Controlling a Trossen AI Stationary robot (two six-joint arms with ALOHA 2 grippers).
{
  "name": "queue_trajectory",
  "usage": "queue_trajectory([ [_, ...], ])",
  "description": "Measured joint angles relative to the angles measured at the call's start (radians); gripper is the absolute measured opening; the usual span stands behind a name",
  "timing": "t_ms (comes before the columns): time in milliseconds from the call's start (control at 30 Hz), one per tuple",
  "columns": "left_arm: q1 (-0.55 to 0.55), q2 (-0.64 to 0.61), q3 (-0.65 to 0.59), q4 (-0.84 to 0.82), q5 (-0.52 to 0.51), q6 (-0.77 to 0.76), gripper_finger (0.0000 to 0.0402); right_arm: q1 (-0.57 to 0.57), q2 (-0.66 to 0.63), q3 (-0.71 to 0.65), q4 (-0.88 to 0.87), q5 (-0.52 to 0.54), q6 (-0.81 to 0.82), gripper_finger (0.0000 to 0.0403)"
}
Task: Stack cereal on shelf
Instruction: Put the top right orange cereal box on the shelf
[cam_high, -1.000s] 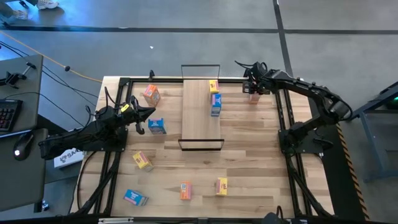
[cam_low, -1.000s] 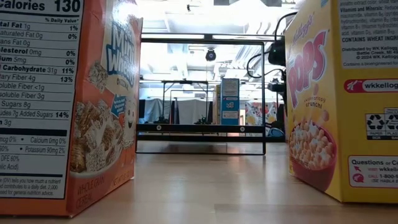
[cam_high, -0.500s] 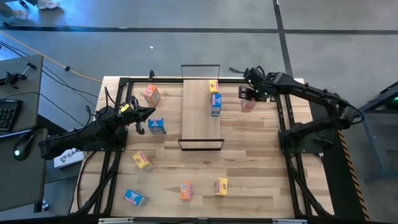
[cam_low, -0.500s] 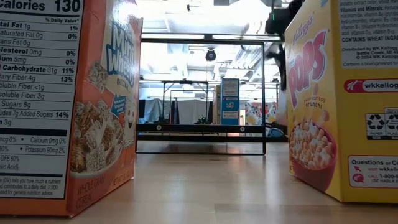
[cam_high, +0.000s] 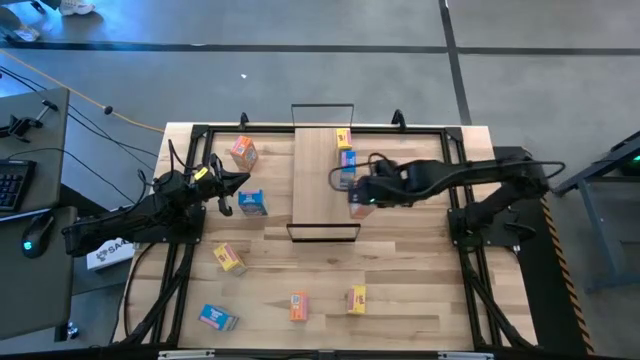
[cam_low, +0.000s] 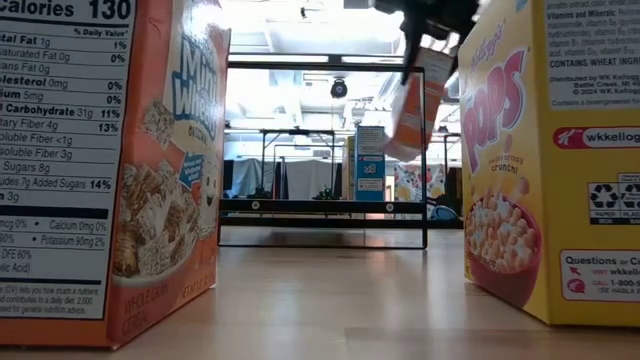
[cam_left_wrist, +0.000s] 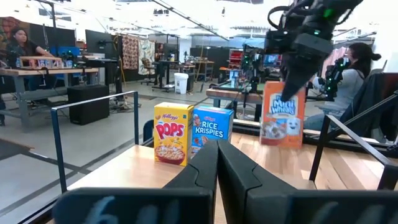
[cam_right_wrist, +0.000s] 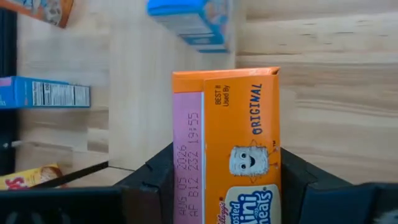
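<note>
My right gripper (cam_high: 358, 197) hovers over the right edge of the shelf (cam_high: 318, 185), a light-wood board with black wire loops at both short ends, and is shut on an orange cereal box (cam_right_wrist: 227, 143). A yellow box (cam_high: 343, 138) and a blue box (cam_high: 347, 162) stand on the shelf's far right part. My left gripper (cam_high: 236, 184) waits, shut, left of the shelf beside a blue box (cam_high: 252, 203) on the table. The left wrist view shows its shut fingers (cam_left_wrist: 217, 168) and the hanging orange box (cam_left_wrist: 283, 115). My right gripper pinches the orange box at its upper end (cam_left_wrist: 285, 87), one finger (cam_right_wrist: 152, 177) on each of two opposite sides. The fingers come from above, pointing down. The box (cam_low: 415, 100) hangs below them, lifted clear and a little tilted.
More small boxes lie on the table: orange (cam_high: 243, 152) at far left, yellow (cam_high: 229, 258), blue (cam_high: 217, 318), orange (cam_high: 298, 306) and yellow (cam_high: 357, 299) toward the near edge. Black rails (cam_high: 460, 200) run along the tabletop's sides. People sit in the room beyond.
My right gripper has carried the orange box from the table's far right corner toward the left and near, to the shelf's right edge. The box has gone from table level to hanging clear above it. My left arm has kept still.
</note>
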Motion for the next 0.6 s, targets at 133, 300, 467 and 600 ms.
queue_trajectory([
  [133, 0.0, 0.0, 0.0, 0.0, 0.0, -0.003, 0.0001, -0.006, 0.108, 0.089, -0.056, 0.029, -0.026, 0.0158],
  [300, 0.0, 0.0, 0.0, 0.0, 0.0, -0.003, 0.0001, -0.039, 0.2, 0.162, -0.075, 0.044, -0.062, 0.0158],
  [467, 0.0, 0.0, 0.0, 0.0, 0.0, -0.003, 0.0001, -0.059, 0.244, 0.175, -0.048, 0.044, -0.079, 0.0158],
  [600, 0.0, 0.0, 0.0, -0.001, 0.0, -0.003, 0.0001, -0.07, 0.255, 0.174, -0.049, 0.057, -0.078, 0.0158],
])
